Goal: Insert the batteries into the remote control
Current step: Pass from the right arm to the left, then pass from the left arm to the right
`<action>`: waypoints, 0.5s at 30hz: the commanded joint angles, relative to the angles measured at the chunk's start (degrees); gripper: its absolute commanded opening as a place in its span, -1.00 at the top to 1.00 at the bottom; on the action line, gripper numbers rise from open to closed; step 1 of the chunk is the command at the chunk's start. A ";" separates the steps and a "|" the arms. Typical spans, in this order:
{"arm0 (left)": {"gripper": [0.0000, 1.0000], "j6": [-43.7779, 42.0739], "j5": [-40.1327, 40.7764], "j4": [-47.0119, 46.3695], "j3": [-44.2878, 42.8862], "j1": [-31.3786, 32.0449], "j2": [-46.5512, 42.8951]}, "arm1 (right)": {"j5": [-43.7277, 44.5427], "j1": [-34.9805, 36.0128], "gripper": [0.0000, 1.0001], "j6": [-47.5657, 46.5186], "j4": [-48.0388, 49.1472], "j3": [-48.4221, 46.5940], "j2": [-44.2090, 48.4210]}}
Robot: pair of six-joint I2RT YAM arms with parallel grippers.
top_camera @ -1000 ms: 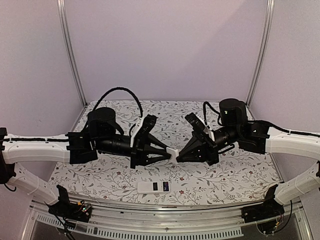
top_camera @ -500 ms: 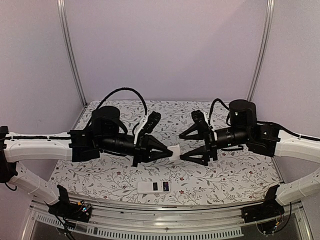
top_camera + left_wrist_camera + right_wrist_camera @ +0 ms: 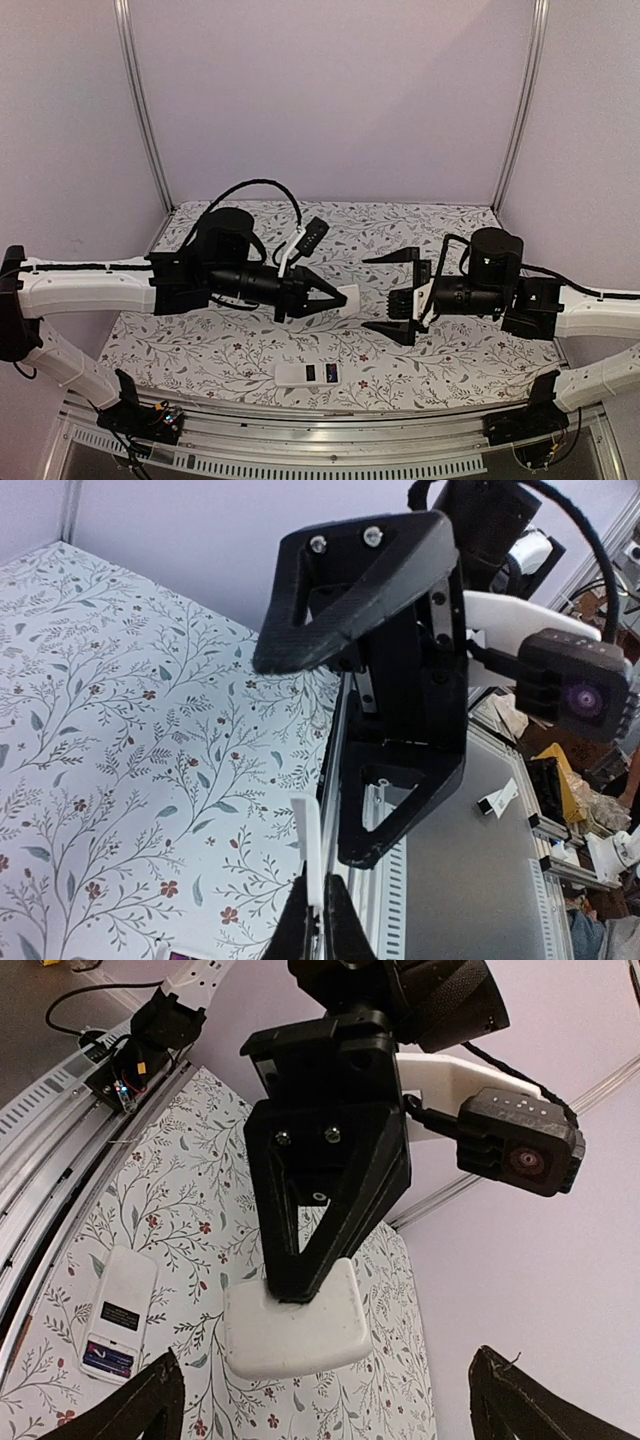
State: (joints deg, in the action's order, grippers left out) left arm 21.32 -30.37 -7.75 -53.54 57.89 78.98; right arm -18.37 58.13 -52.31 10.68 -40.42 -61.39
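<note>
1. The remote control (image 3: pixel 308 374) lies flat on the floral table (image 3: pixel 200 360), near the front edge and midway between the two arm bases. Nothing is touching it.
2. Two dark patches (image 3: pixel 320 373) show on its upward face. They are too small to tell if they are batteries.
3. The left gripper (image 3: pixel 340 297) is above and a bit behind the remote control, in the air. It is clamped tight on one edge of a white flat piece (image 3: pixel 295 1335) with rounded corners.
4. In the left wrist view the piece is edge-on, a thin white strip pinched between the fingertips.
5. The right gripper (image 3: pixel 392 295) faces the piece from the right, jaws spread wide. It holds nothing and sits near the piece without touching it.
6. Both arms reach in level from the sides, well off the table.
</note>
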 commanded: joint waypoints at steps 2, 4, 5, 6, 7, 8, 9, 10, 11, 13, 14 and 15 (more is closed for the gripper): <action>1.00 1.64 -0.04 0.81 -1.04 -1.09 -0.14 | 0.89 0.78 -0.89 -8.84 1.76 -1.98 -3.14; 1.00 1.64 -0.21 0.72 -0.96 -1.16 -0.06 | 1.60 1.13 -0.76 -10.42 1.91 -1.85 -4.25; 1.00 1.70 -0.21 0.72 -1.02 -1.15 0.15 | 2.00 1.26 -0.71 -10.72 2.20 -1.85 -4.53; 1.00 1.70 -0.30 0.76 -1.04 -1.19 0.39 | 2.23 1.36 -0.70 -10.99 2.71 -1.85 -4.95; 1.00 1.84 -0.37 0.80 -1.04 -1.20 0.53 | 2.26 1.42 -0.70 -11.05 3.26 -1.85 -5.16; 1.00 1.88 -0.50 0.74 -1.04 -1.24 0.63 | 2.24 1.60 -0.68 -11.05 3.69 -1.85 -5.47; 1.00 2.01 -0.56 0.65 -1.04 -1.20 0.65 | 2.21 1.82 -0.62 -11.12 4.07 -1.85 -5.69; 1.00 2.04 -0.57 0.57 -1.04 -1.22 0.73 | 2.36 2.01 -0.51 -11.33 4.46 -1.85 -5.90; 1.00 2.07 -0.57 0.47 -1.04 -1.20 0.74 | 2.41 2.15 -0.42 -11.40 4.94 -1.81 -6.21; 1.00 1.96 -0.70 0.28 -1.04 -1.24 1.03 | 2.55 2.27 -0.22 -11.39 5.78 -1.69 -6.58; 1.00 1.89 -0.74 0.32 -1.04 -1.28 1.15 | 2.52 2.25 -0.14 -11.33 6.17 -1.60 -6.69; 1.00 1.98 -0.74 0.55 -1.11 -1.31 1.36 | 2.40 2.31 -0.08 -11.32 6.41 -1.53 -6.73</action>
State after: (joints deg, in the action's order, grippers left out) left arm 22.85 -30.63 -7.75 -53.54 57.54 79.24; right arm -16.71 59.96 -63.31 14.57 -40.88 -67.35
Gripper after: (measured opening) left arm 0.008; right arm 0.592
